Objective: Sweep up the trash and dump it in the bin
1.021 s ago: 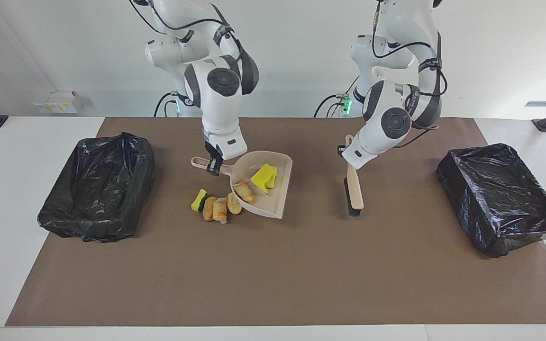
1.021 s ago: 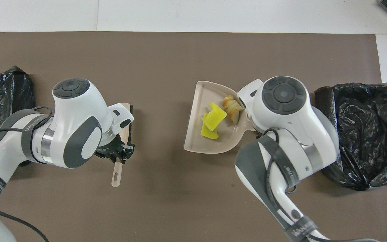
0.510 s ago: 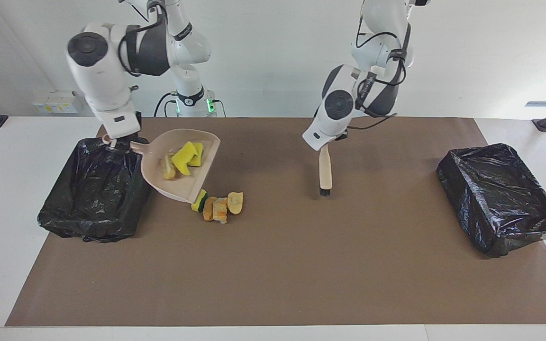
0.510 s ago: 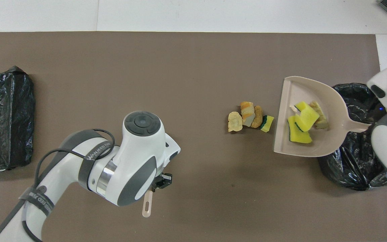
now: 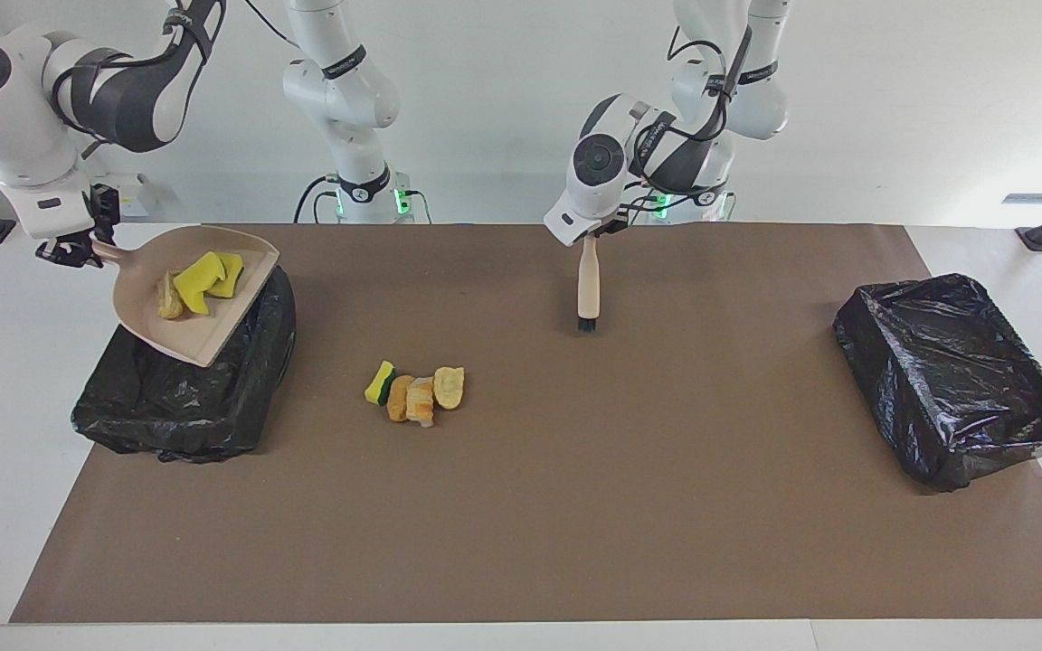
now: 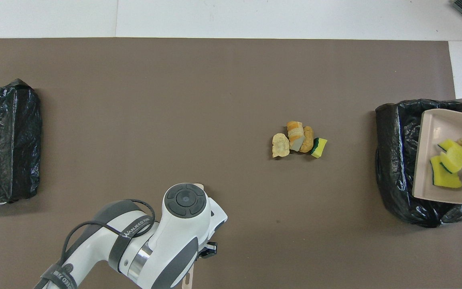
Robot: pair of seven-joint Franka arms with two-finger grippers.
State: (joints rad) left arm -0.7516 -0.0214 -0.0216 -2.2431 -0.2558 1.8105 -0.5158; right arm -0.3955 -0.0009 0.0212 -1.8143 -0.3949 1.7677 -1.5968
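Note:
My right gripper (image 5: 78, 250) is shut on the handle of a beige dustpan (image 5: 200, 336), holding it up over the black-lined bin (image 5: 179, 398) at the right arm's end of the table. Yellow sponge chunks (image 5: 204, 276) and a bread bit (image 5: 166, 298) lie in the pan; the overhead view shows the dustpan (image 6: 427, 160) and these chunks (image 6: 449, 162) above that bin (image 6: 395, 160). More trash (image 5: 414, 391), a green-backed sponge piece and three bread bits, lies in a row on the brown mat (image 6: 298, 139). My left gripper (image 5: 589, 237) is shut on a brush (image 5: 587, 294) that hangs bristles down over the mat.
A second black-lined bin (image 5: 955, 380) stands at the left arm's end of the table, also seen from overhead (image 6: 2, 140). The brown mat (image 5: 575, 506) covers most of the white table.
The right arm carried the loaded dustpan from the mat's middle to above the bin. The left arm drew the brush back toward the robots.

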